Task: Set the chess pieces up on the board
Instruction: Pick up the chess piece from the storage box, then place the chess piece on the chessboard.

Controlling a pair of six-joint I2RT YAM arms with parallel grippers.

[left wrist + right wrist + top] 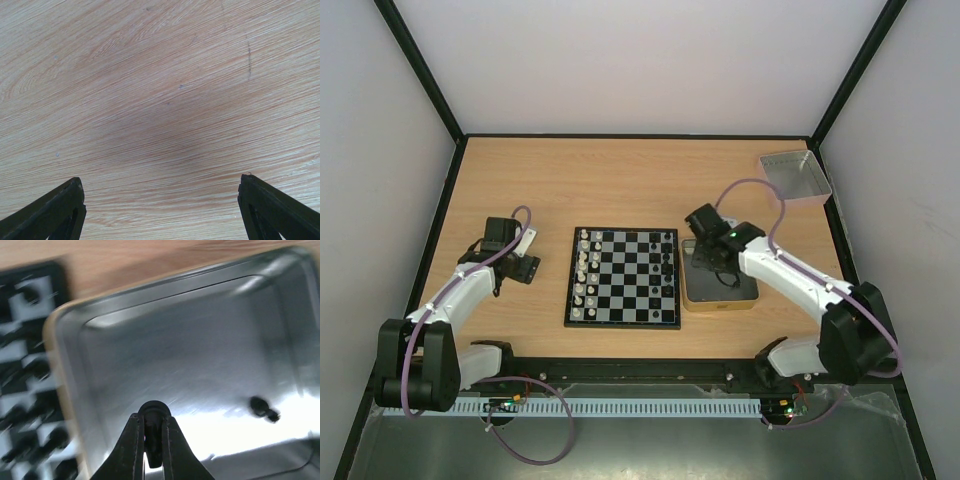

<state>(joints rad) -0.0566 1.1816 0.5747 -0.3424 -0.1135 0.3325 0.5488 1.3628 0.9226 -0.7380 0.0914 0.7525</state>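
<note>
Chess piece (152, 409) pinched over the tin (200, 340)

The right gripper (152, 426) is clamped on a black chess piece, whose long axis runs along the fingers. The board (630, 290) lies just left of the tin, nearest this arm. The left gripper (160, 178) hangs spread above bare table (160, 75).

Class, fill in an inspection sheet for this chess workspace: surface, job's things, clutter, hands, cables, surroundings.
Surface: wooden table, no marks seen from the top view.
Job's things: board mid-table; white pieces along its left side, black pieces along its right; loose piece, black, lying in the tin.
Clutter: grey tray at the far right corner.
Hands: left hand open over bare table; right hand shut on held piece, black, over the tin.
Cables: purple cables loop over each arm.
Surroundings: white walls, black frame.
</note>
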